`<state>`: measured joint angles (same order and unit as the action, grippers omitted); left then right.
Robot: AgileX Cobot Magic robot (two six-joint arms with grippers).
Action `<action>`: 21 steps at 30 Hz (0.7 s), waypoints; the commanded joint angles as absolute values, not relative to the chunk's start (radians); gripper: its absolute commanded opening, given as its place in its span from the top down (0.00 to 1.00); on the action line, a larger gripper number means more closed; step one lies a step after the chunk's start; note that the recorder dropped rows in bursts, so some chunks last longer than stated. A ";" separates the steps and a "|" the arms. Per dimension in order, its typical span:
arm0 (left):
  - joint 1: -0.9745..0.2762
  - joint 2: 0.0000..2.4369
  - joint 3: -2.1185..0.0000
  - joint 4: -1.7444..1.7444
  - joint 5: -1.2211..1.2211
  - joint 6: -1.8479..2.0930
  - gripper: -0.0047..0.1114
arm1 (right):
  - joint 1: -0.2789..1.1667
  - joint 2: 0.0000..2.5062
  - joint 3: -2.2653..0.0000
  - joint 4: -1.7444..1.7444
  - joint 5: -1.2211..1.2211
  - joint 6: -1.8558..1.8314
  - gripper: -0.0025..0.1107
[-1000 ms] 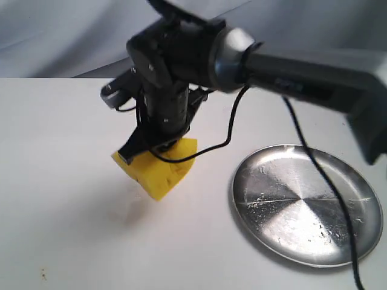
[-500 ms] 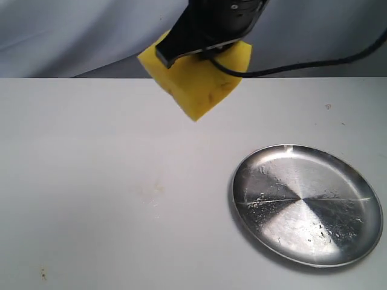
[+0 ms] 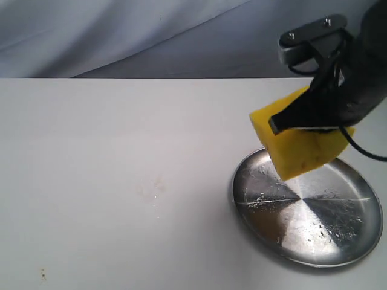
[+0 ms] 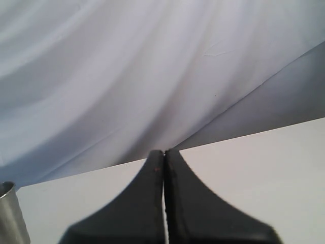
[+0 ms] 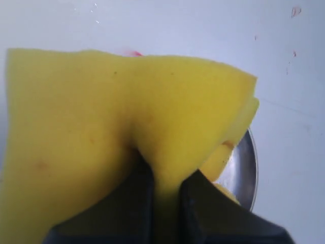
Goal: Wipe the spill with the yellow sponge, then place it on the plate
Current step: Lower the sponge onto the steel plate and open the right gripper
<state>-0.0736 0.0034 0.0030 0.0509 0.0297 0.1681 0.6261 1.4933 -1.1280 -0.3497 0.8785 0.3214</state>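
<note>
The yellow sponge (image 3: 296,151) hangs in the air over the far left part of the silver plate (image 3: 314,232), pinched by my right gripper (image 3: 305,124), which is shut on it. The right wrist view shows the sponge (image 5: 127,117) squeezed between the two black fingers (image 5: 133,203), with the plate's rim (image 5: 248,170) showing past its edge. Where the spill was, only a faint pale smear (image 3: 154,188) marks the white table. My left gripper (image 4: 164,168) is shut on nothing, away from the scene, and does not show in the exterior view.
The white table (image 3: 91,181) runs wide to the left of the plate. A grey cloth backdrop (image 3: 121,36) hangs behind the table's far edge. A small brown speck (image 3: 43,275) lies near the front left. A shiny metal cylinder (image 4: 10,216) stands at the edge of the left wrist view.
My right gripper has lifted the sponge off the table at the spill, carried it up and then rightward, and now holds it over the plate. A faint smear is left where it wiped.
</note>
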 commanded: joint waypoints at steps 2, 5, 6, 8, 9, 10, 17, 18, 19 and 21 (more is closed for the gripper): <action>-0.069 0.000 0.000 0.042 0.023 0.159 0.96 | 0.547 1.486 -0.909 -0.356 0.613 0.474 0.98; -0.069 0.000 0.000 0.042 0.023 0.159 0.96 | 0.524 1.486 -0.862 -0.349 0.569 0.484 0.88; -0.069 0.000 0.000 0.042 0.023 0.159 0.96 | 0.524 1.486 -0.862 -0.349 0.582 0.484 0.80; -0.069 0.000 0.000 0.042 0.023 0.159 0.96 | 0.524 1.486 -0.862 -0.349 0.618 0.508 0.59; -0.069 0.000 0.000 0.042 0.023 0.159 0.96 | 0.524 1.484 -0.862 -0.349 0.636 0.511 0.48; -0.069 0.000 0.000 0.042 0.023 0.159 0.96 | 0.524 1.482 -0.862 -0.351 0.657 0.518 0.39; -0.069 0.000 0.000 0.042 0.023 0.159 0.96 | 0.524 1.416 -0.862 -0.351 0.743 0.531 0.39; -0.069 0.000 0.000 0.042 0.023 0.159 0.96 | 0.524 1.398 -0.860 -0.351 0.748 0.533 0.43; -0.069 0.000 0.000 0.042 0.023 0.159 0.96 | 0.524 1.372 -0.853 -0.351 0.744 0.535 0.50; -0.069 0.000 0.000 0.042 0.023 0.159 0.96 | 0.524 1.314 -0.826 -0.351 0.708 0.543 0.63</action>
